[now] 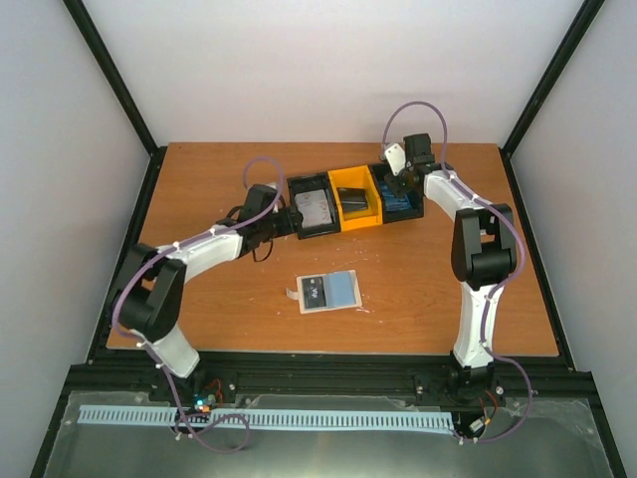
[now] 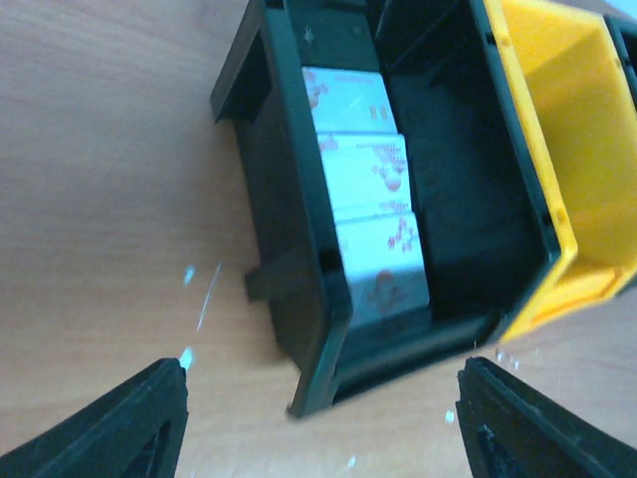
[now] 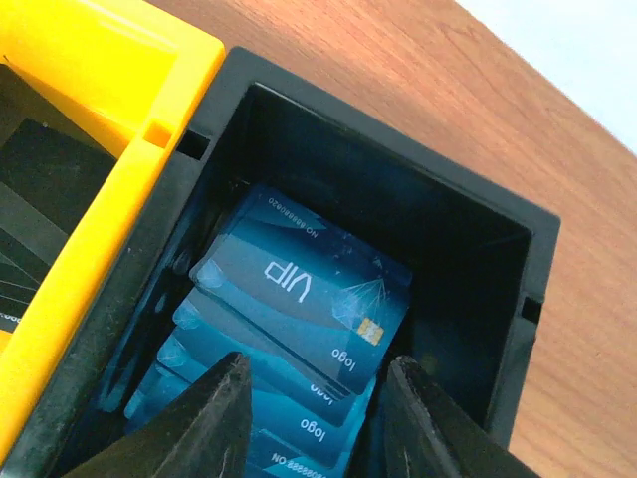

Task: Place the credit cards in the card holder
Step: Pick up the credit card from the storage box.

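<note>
My left tool (image 2: 323, 370) stands wide with nothing in it, just off the left black compartment of the tray (image 2: 289, 209), where grey-white credit cards (image 2: 370, 199) lie in a row. My right tool (image 3: 317, 363) is partly spread and grips nothing, its tips down in the right black compartment over the stacked blue credit cards (image 3: 299, 289). The card holder (image 1: 328, 291) lies open on the bench (image 1: 448, 299), well apart from the tray.

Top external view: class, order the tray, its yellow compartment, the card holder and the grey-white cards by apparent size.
1. tray
2. yellow compartment and card holder: about alike, so unranked
3. grey-white cards
</note>
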`<move>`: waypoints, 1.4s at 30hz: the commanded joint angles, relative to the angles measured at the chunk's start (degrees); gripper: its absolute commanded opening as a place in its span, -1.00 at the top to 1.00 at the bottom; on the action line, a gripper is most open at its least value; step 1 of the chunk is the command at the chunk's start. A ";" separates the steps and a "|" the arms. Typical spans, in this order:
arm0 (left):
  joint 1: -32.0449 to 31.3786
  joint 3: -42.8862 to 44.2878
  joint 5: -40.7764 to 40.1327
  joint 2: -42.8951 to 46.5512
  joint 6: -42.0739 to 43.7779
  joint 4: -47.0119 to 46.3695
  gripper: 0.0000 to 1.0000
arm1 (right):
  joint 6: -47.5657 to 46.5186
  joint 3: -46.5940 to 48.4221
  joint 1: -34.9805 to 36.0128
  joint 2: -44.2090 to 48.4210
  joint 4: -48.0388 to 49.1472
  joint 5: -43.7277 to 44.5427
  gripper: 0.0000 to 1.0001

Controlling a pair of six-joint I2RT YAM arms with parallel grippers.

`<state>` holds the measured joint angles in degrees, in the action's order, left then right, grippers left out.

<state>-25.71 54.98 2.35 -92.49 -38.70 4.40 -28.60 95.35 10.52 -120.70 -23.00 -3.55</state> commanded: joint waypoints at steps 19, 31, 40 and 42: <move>0.46 10.58 -3.93 -12.73 9.97 1.48 0.81 | -2.23 -1.60 -0.09 4.73 -7.28 -3.85 0.22; 0.47 7.40 -0.88 -11.81 21.23 -0.86 0.86 | -19.39 -9.47 0.11 9.94 -15.89 -9.74 0.22; 0.54 11.43 4.99 -14.29 31.17 -2.67 0.87 | -22.31 -8.43 0.07 9.11 -18.41 -9.32 0.09; 0.58 13.32 5.87 -15.37 31.71 -1.66 0.87 | -22.73 -8.19 0.11 8.94 -20.66 -10.95 0.04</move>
<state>-25.02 64.14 2.48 -105.43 -12.16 2.72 -49.01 85.23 10.59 -111.04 -40.07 -12.88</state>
